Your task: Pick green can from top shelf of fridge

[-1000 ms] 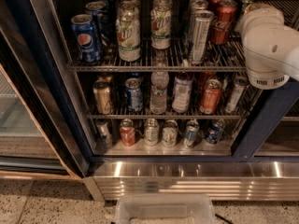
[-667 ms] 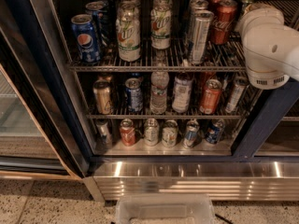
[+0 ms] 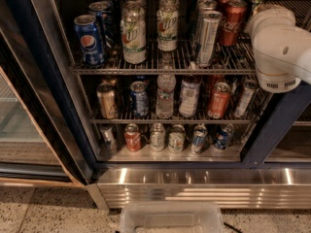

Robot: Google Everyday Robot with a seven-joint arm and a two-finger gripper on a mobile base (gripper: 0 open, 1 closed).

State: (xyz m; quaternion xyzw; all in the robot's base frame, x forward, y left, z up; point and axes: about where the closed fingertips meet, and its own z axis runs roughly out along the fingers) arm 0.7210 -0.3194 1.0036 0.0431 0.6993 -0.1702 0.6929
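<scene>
The fridge point(image 3: 43, 81) has a dark blue frame and stands open. Its top shelf point(image 3: 165, 70) is a silvery wire rack. The silver can point(image 3: 208, 37), slim and tall with pale vertical markings, stands at the front of that shelf, right of centre. A red Coca-Cola can point(image 3: 233, 22) stands just right of it. My white arm point(image 3: 279, 45) reaches in from the right at top shelf height, right of the Coca-Cola can. My gripper is hidden beyond the arm's housing and does not show.
A blue Pepsi can point(image 3: 90, 40) and two pale containers with green-and-red logos point(image 3: 133, 35) point(image 3: 167, 28) also stand on the top shelf. Two lower racks point(image 3: 170, 119) hold cans and bottles. A ribbed steel base panel point(image 3: 194, 188) and a clear tray point(image 3: 170, 220) lie below.
</scene>
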